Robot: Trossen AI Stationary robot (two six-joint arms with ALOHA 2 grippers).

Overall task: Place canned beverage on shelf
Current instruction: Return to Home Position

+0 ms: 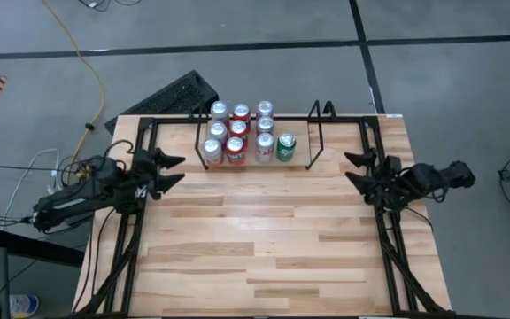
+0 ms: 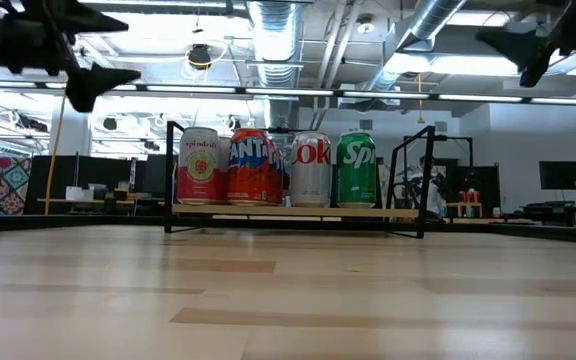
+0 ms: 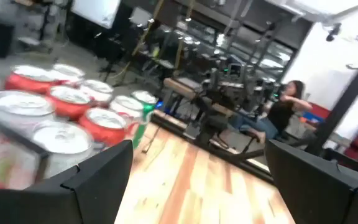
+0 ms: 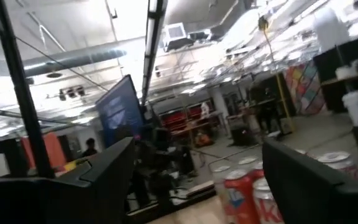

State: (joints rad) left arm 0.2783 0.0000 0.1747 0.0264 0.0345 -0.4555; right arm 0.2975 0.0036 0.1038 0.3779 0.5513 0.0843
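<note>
Bare wooden table [image 2: 268, 300] up front, and no loose can on it. Behind, the shelf [image 1: 259, 164] holds ten cans, green Sprite can [image 1: 286, 146] rightmost. Left gripper [image 1: 173, 170] and right gripper [image 1: 354, 169] hover wide open, empty, flanking the shelf. Placement looks finished; next needs another can supplied.

Four cans are standing in a row on the shelf [image 2: 298, 211]: a pink can [image 2: 199, 166], an orange Fanta can [image 2: 251, 167], a silver Coke can [image 2: 312, 170] and a green Sprite can [image 2: 357, 169]. The wood table [image 2: 288, 295] is lying in front. Two dark robot grippers are hanging high up in the top corners.
</note>
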